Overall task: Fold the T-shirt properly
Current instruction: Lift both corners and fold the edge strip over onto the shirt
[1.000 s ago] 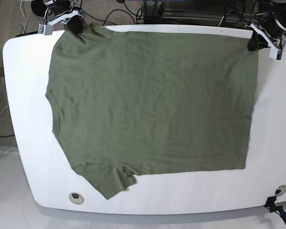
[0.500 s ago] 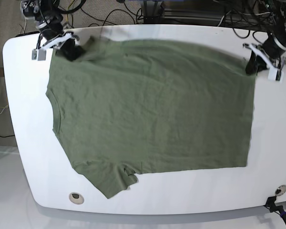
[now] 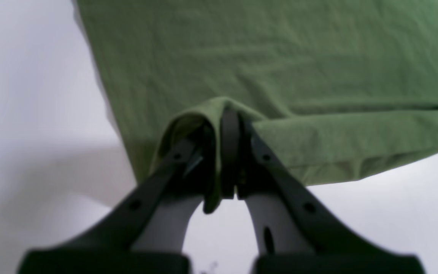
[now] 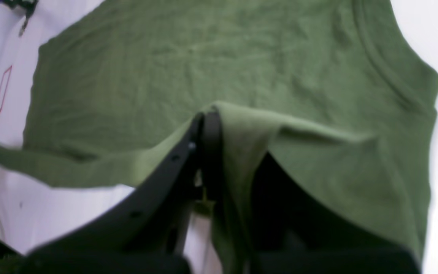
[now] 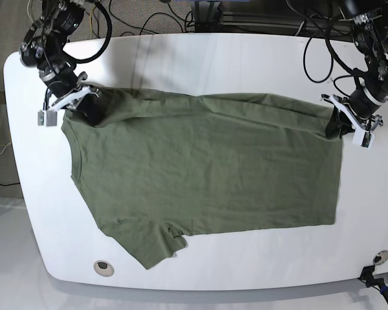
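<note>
So we've got the T-shirt spread out across the white table, collar end toward the table's left side in the base view and the bottom hem toward its right side. Most of it lies flat on the table; only the far edge is lifted, and it sags a little between the two pinched corners. A bare strip of table shows beyond that lifted edge. One short sleeve sticks out flat toward the table's near edge.

Our left gripper sits over the table's right side, at the far hem corner of the shirt. In the left wrist view its fingers are pressed together with a fold of green cloth squeezed between them, a bit of fabric poking out below the pinch, so it's clamped tight on the T-shirt.

Our right gripper is over the table's left side, at the far shoulder and sleeve end. From the right wrist camera the fingers look closed up on a raised ridge of the T-shirt, with cloth draped over one side of the gripper. The ribbed neck curves along the shirt just past that ridge.

A small round fitting sits in the table near its front-left corner, clear of the sleeve.
</note>
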